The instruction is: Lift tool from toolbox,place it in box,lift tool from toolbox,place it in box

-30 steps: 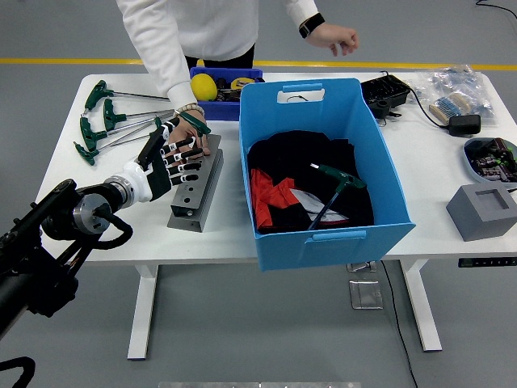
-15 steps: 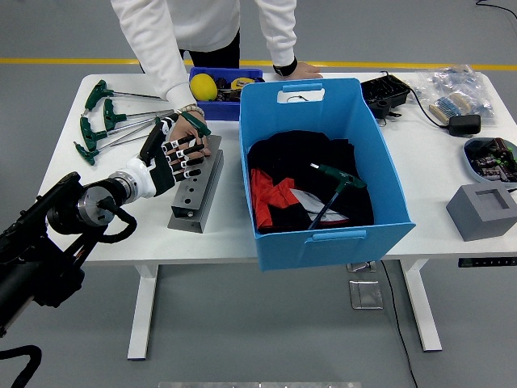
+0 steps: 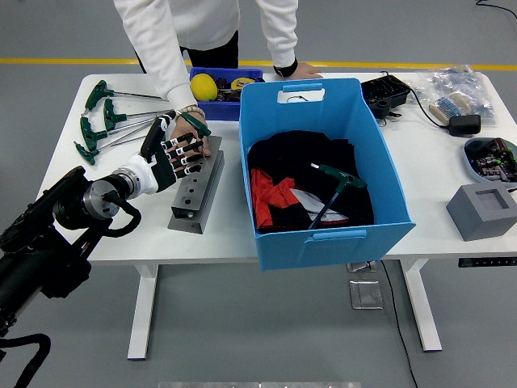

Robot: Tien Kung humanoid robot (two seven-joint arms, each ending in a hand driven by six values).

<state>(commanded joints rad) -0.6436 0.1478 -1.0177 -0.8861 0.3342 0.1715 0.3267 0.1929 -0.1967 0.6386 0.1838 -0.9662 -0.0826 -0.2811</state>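
A grey metal tool holder [image 3: 192, 198] lies on the white table, left of the big blue box [image 3: 323, 238]. A green T-handle tool [image 3: 196, 124] shows at the holder's far end. My left hand [image 3: 179, 152] hovers over that end with its fingers spread, just below the green handle and holding nothing. A person's hand [image 3: 200, 144] rests on the holder directly behind my fingers. Inside the box, another green T-handle tool [image 3: 338, 181] lies on black and red cloth. The right arm is out of sight.
Several green T-handle wrenches [image 3: 101, 123] lie at the table's left. A small blue bin [image 3: 212, 105] with a yellow ball stands behind the holder. The person's other hand [image 3: 297, 72] rests at the box's far rim. A grey block [image 3: 483, 210] and clutter sit at the right.
My left arm has crept forward toward the holder's far end. The person's other hand came down from the air to the box's far rim.
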